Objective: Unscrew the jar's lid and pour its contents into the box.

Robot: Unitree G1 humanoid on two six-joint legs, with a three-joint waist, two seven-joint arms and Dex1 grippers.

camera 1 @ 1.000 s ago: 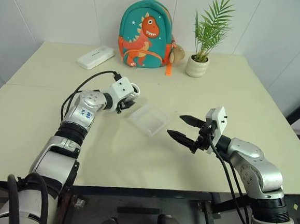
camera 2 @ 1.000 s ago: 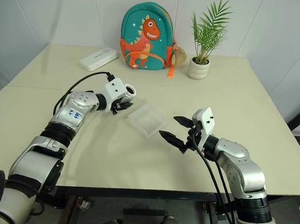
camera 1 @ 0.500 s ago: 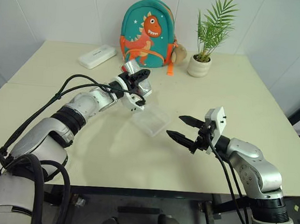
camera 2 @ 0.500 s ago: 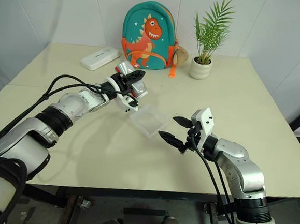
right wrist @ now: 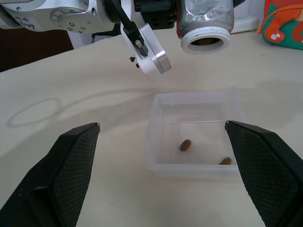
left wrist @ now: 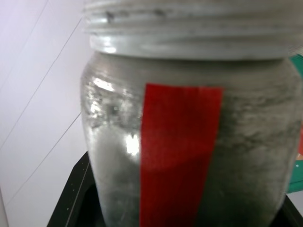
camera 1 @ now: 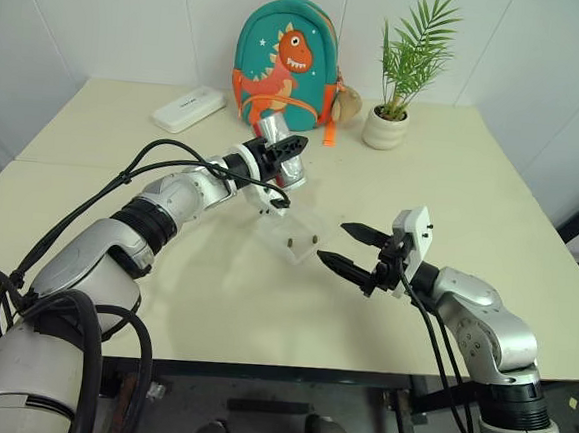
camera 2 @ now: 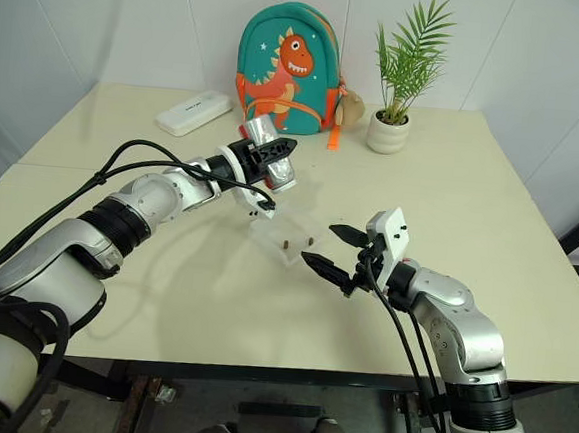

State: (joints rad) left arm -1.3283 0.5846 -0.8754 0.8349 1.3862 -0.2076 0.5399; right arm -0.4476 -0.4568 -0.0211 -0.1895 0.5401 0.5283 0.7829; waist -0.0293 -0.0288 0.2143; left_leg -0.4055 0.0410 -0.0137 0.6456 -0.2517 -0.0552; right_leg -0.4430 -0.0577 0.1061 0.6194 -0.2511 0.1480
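Observation:
My left gripper (camera 1: 291,146) is shut on the jar (camera 1: 270,129), a silver-grey cylinder with a red strip (left wrist: 180,156) down its side. The jar is tipped over, its open mouth (right wrist: 206,42) facing down above the far edge of the box (camera 1: 287,221). The box is a clear shallow tray on the table, and two small brown pieces of the contents (right wrist: 185,144) lie inside it. My right gripper (camera 1: 334,241) hovers open and empty just right of the box, pointing at it. The lid is out of view.
A teal dinosaur backpack (camera 1: 287,61) stands at the back of the table. A potted palm in a white pot (camera 1: 382,128) is to its right and a flat white oblong case (camera 1: 186,109) to its left.
My left arm carried the jar from left of the box up over it and tipped it mouth down. Two brown pieces now lie in the box. The right gripper stayed still.

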